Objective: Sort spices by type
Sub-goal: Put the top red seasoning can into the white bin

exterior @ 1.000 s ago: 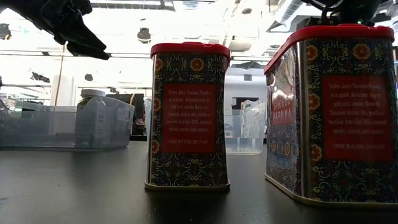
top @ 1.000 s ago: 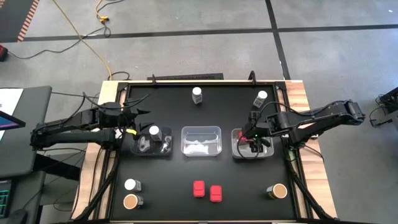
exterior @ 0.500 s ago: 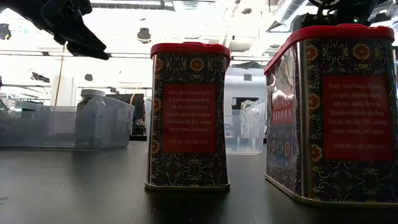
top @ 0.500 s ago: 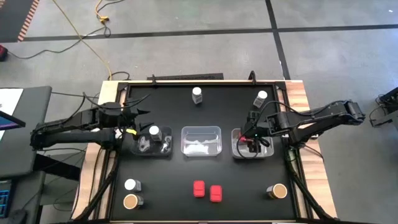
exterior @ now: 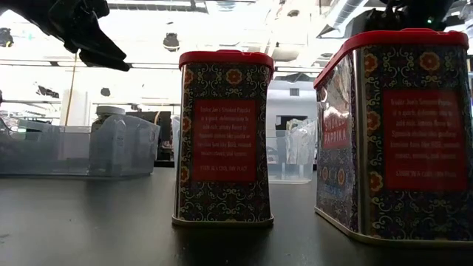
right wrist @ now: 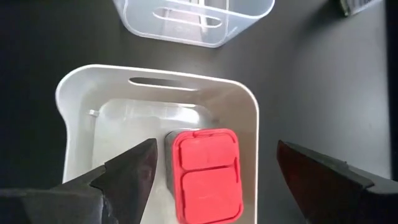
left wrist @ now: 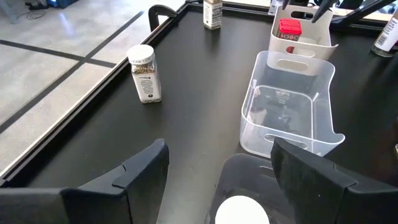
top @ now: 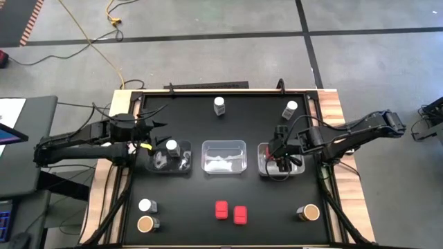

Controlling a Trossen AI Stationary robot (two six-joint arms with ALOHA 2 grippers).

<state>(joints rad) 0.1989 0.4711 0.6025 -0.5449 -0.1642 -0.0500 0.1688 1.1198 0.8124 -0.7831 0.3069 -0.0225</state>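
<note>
My right gripper [right wrist: 216, 149] hovers open over the right clear tray [top: 265, 166]. A red-lidded spice tin [right wrist: 205, 175] stands in that tray, and the fingers stand on either side of it without touching. My left gripper [left wrist: 217, 152] waits open above the left tray [top: 160, 164], which holds a white-capped jar [top: 172, 146]. Two more red tins [top: 221, 209] [top: 241, 215] stand on the mat near the front. White-capped jars [top: 219, 105] [top: 291, 108] [top: 146, 205] and tan-topped jars [top: 146, 223] [top: 309, 212] stand loose on the mat.
An empty clear tray [top: 224, 156] sits in the middle between the other two. A raised black rim [top: 208, 88] frames the mat. In the low view the two front tins [exterior: 225, 137] [exterior: 399, 133] block much of the sight behind them.
My right gripper has turned slightly above the right tray, swinging a little toward the table's left, and stays open. The tin below it has not moved.
</note>
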